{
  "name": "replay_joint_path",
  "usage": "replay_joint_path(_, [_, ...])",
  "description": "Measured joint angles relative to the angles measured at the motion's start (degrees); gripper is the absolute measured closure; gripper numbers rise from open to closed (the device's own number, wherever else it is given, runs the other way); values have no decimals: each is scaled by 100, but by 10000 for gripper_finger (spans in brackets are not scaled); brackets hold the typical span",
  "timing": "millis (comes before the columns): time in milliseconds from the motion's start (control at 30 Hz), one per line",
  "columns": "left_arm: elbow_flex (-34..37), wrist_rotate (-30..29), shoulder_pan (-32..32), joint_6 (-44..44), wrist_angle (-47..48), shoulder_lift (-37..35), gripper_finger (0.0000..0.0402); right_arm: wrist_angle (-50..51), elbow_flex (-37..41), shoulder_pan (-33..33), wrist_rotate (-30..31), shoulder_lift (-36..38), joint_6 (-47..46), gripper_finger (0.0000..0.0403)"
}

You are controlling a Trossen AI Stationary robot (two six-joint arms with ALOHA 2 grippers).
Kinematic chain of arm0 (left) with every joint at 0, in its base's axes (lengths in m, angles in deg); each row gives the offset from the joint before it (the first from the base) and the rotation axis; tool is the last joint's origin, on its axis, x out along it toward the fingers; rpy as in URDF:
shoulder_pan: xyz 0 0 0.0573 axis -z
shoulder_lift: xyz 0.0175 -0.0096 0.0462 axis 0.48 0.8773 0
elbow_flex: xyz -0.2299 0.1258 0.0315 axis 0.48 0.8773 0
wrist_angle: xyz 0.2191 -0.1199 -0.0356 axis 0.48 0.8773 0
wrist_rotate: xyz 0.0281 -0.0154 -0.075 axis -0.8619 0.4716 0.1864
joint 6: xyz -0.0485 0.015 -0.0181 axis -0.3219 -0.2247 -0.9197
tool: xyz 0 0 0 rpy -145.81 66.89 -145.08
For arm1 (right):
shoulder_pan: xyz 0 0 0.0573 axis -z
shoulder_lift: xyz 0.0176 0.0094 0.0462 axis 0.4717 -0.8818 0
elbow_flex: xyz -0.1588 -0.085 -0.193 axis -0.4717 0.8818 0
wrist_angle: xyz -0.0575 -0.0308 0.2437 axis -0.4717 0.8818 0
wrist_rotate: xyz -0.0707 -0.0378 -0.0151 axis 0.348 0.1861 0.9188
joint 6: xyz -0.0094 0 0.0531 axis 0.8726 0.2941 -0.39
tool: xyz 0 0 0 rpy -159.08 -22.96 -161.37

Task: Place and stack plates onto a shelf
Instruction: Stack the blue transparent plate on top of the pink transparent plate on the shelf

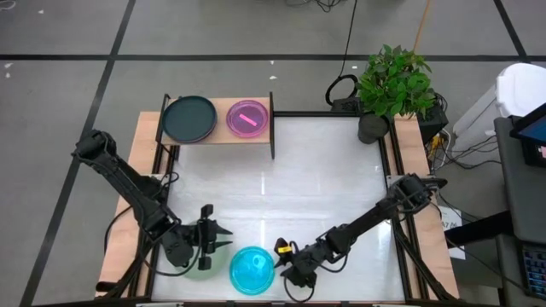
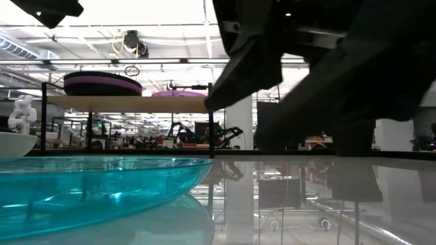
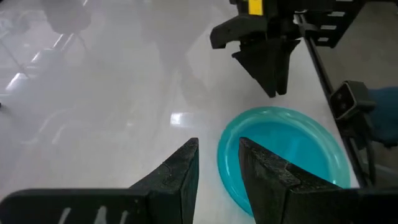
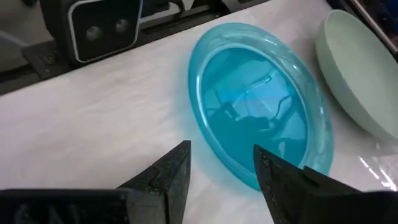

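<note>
A cyan plate (image 1: 252, 269) lies flat on the white tabletop near its near edge, also visible in the right wrist view (image 4: 261, 106). My right gripper (image 1: 284, 275) is open at the plate's right edge; its fingers are above the table just right of the rim (image 4: 227, 165) without plainly touching it. My left gripper (image 1: 229, 241) is open, just left of and beyond the plate (image 3: 286, 149), above a sage-green plate (image 1: 201, 266). On the light-wood shelf (image 1: 218, 135) rest a black plate over a purple one (image 2: 102, 83) and a pink plate (image 1: 248, 118).
The shelf stands at the table's far left on black posts (image 1: 272, 136). A potted plant (image 1: 392, 85) is at the far right corner. The low camera (image 4: 102, 25) sits at the near edge by the cyan plate. The table's middle (image 1: 290, 179) is bare white surface.
</note>
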Motion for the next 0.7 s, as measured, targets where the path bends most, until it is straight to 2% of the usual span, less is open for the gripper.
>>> replay_joint_path(233, [0,-2,-188,293,37,0,282,-325,0,204,-356,-396,562,248])
replay_joint_path(500, [-2,32,-247,531,106,0,282,-974,-11,203,-142,-654,1072,249])
replay_joint_path(700, [-2,42,-247,709,212,0,282,-947,-11,231,-143,-656,1386,291])
